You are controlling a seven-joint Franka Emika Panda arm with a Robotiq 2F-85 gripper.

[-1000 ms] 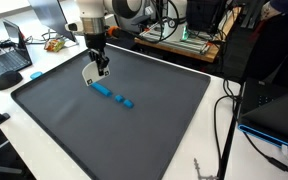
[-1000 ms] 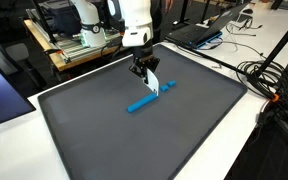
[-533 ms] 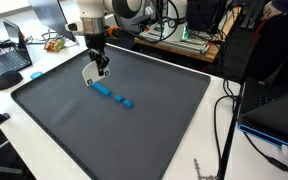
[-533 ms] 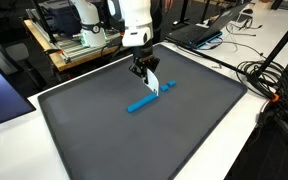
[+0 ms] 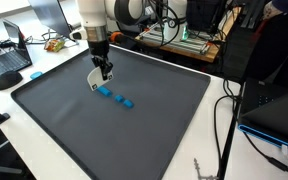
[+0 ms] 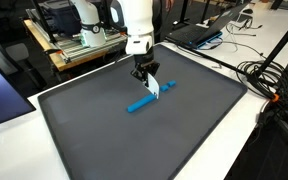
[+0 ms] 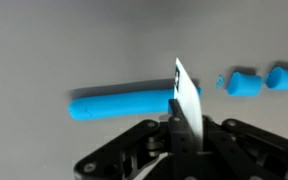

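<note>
My gripper (image 5: 104, 72) is shut on a thin white blade (image 5: 92, 79) and holds it upright, edge down, on a blue clay roll (image 5: 102, 90) lying on a dark grey mat (image 5: 164, 125). In the wrist view the blade (image 7: 187, 98) stands across the right end of the roll (image 7: 119, 104), between my gripper's fingers (image 7: 179, 140). Two small cut blue pieces (image 7: 244, 82) lie just past the blade. In an exterior view the gripper (image 6: 144, 76), blade (image 6: 154, 88), roll (image 6: 141, 103) and cut pieces (image 6: 169, 87) all show.
The mat (image 6: 104, 135) covers most of a white table. A laptop (image 5: 6, 60) and a small blue object (image 5: 37, 74) lie beside the mat. Cables (image 6: 269, 85) and electronics (image 5: 189, 40) crowd the table's other sides.
My gripper with the blade has moved down a little. The cut pieces have not moved.
</note>
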